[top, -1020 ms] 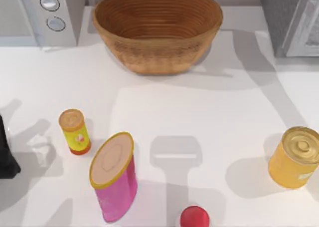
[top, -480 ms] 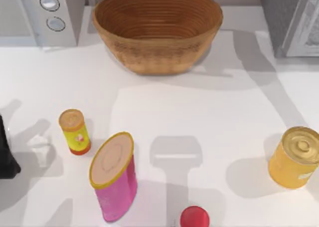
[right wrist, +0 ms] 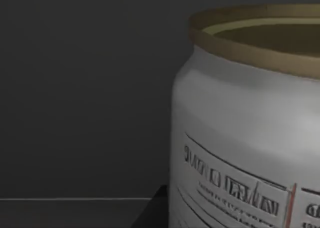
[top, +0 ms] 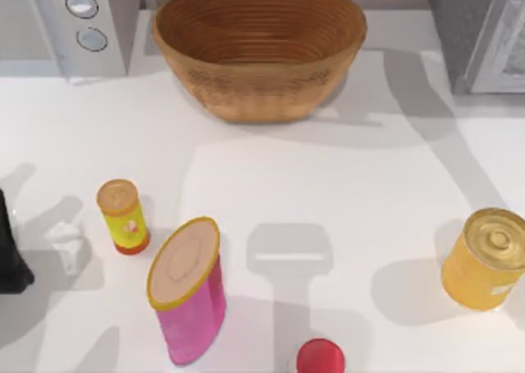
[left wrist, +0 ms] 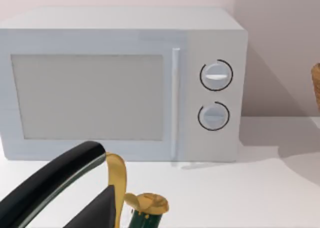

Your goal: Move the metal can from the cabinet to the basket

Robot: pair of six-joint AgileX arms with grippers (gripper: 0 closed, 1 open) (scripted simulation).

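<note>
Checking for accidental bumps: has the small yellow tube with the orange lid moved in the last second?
No. The small yellow tube stands beside the pink canister exactly as before.

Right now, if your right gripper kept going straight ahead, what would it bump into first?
Most likely the metal can. The right wrist view looks straight at its silver-white side with printed label marks, standing close in front of a dark wall. How near it stands is hard to judge.
</note>
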